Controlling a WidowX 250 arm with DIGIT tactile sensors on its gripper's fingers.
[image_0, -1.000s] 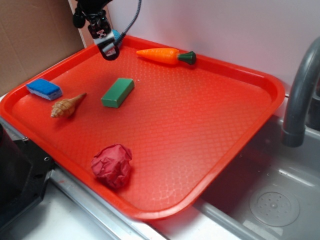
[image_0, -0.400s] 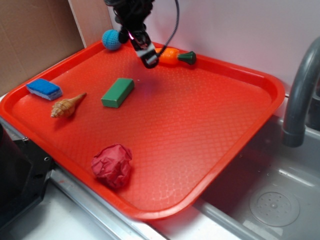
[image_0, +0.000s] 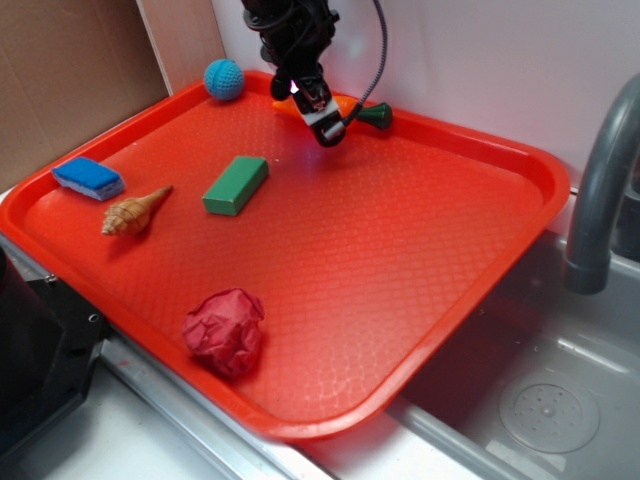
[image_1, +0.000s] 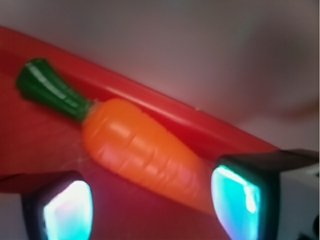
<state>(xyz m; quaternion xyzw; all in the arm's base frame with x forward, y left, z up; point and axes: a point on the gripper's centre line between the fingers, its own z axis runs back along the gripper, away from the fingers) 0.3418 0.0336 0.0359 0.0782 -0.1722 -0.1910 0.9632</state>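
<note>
My gripper (image_0: 326, 125) hangs over the back edge of the red tray (image_0: 420, 260), just in front of the orange toy carrot (image_0: 343, 105) with its green top (image_0: 377, 116). The arm hides the middle of the carrot. In the wrist view the carrot (image_1: 145, 152) lies slantwise close ahead, green top (image_1: 50, 90) to the upper left, along the tray's rim (image_1: 165, 107). Both fingertips (image_1: 67, 210) stand wide apart with nothing between them, so my gripper (image_1: 150, 207) is open.
On the tray lie a green block (image_0: 236, 184), a blue sponge (image_0: 88, 178), a tan shell (image_0: 133, 211), a crumpled red cloth (image_0: 225, 331) and a blue knitted ball (image_0: 224, 79). A grey faucet (image_0: 600, 180) and sink (image_0: 540, 400) stand right. Wall behind the tray.
My gripper has travelled right along the tray's back edge, from beside the blue ball to the carrot, uncovering the ball. No object has moved.
</note>
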